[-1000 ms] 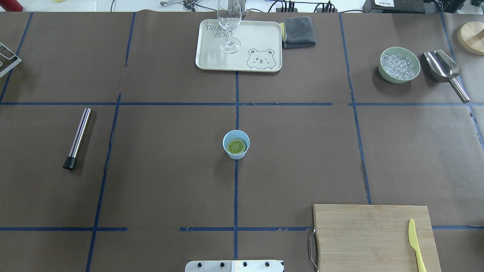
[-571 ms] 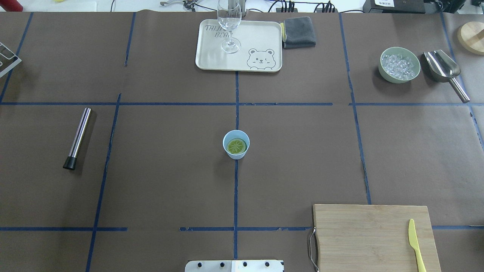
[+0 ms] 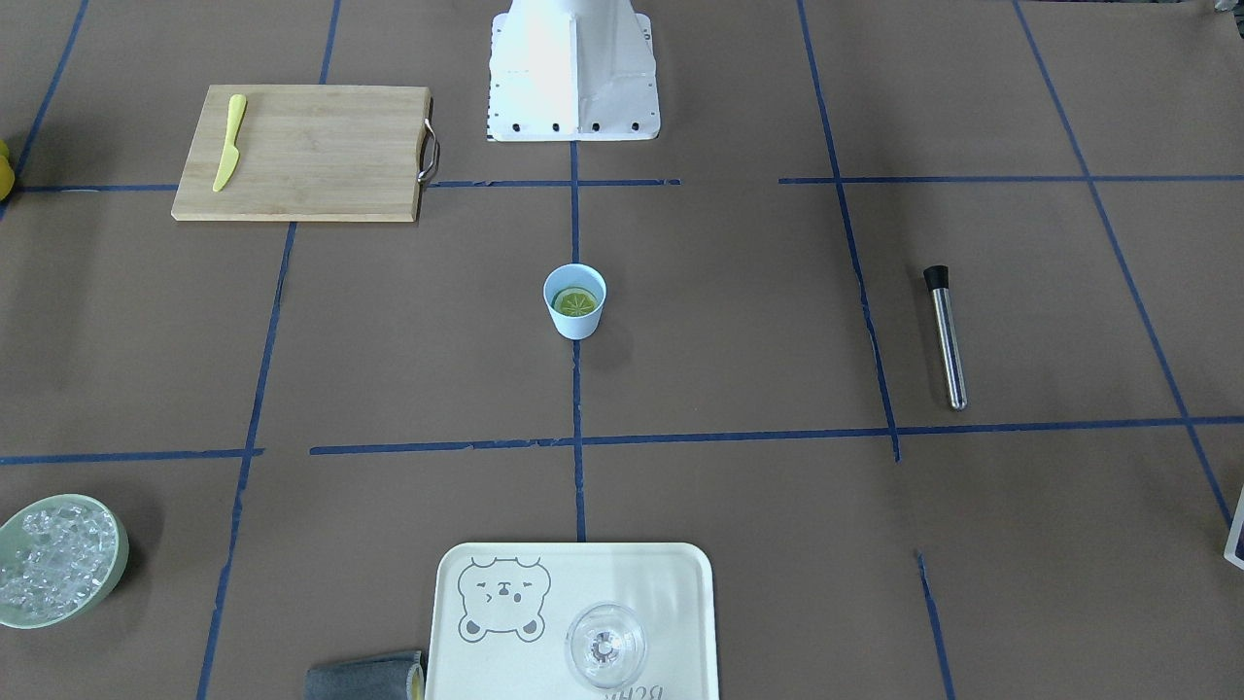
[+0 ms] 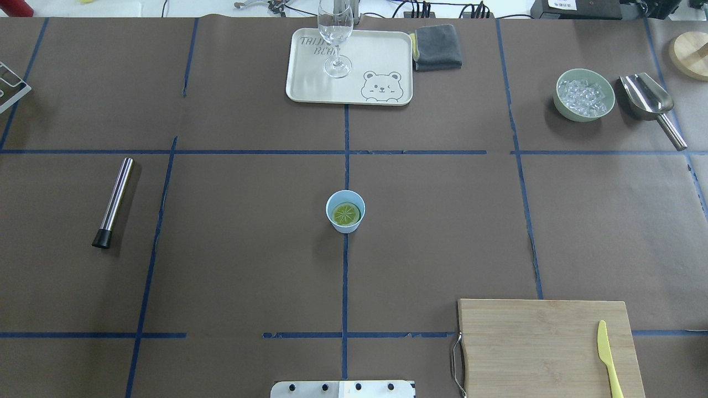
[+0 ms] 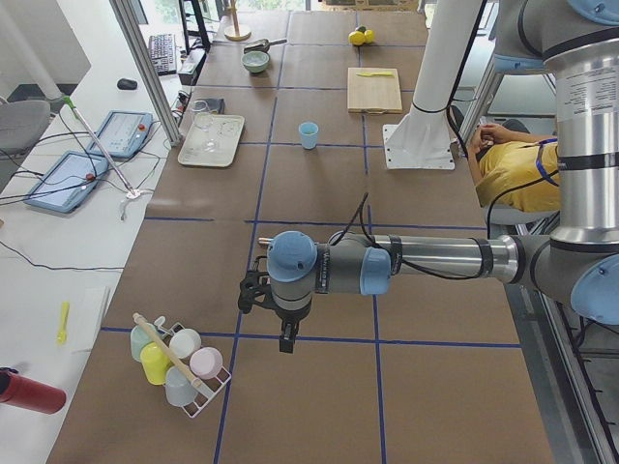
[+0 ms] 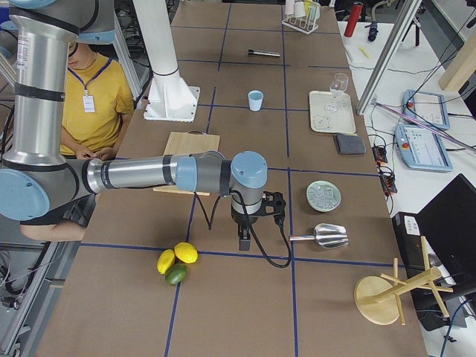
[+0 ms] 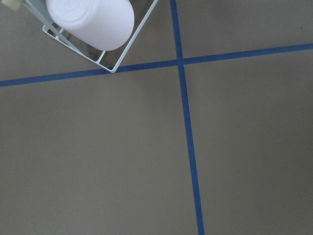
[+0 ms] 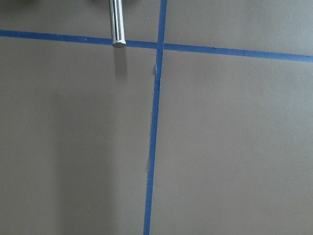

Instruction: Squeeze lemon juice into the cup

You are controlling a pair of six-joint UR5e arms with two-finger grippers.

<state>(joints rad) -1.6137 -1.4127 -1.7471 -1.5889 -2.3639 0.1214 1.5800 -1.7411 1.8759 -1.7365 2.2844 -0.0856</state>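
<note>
Lemon (image 4: 346, 214) lies flat in the bottom of the cup (image 4: 347, 228), cut face up. Cup stands upright at mid-table on a blue tape line, well apart from everything else.

Left hand (image 5: 286, 344) hangs over the table's far left end, beside a rack of cups. Right hand (image 6: 243, 242) hangs over the far right end, near the scoop. Both show only in the side views, so I cannot tell whether either is open or closed. Neither holds anything that I can make out.

Handling, as a judgement:
- Lemon slice: light, soft, wet, likely slippery. The rind is the firmer part. It sits low with the cup wall close around it, so there is little room for fingers. Pressing from above looks easier than pinching.
- Cup: thin plastic, light, tapered, easy to tip or slide under a push. Take it across the outer wall, mid-height.
- Steel rod (image 4: 113, 202): stiff, smooth, may roll. Take it mid-shaft.
</note>
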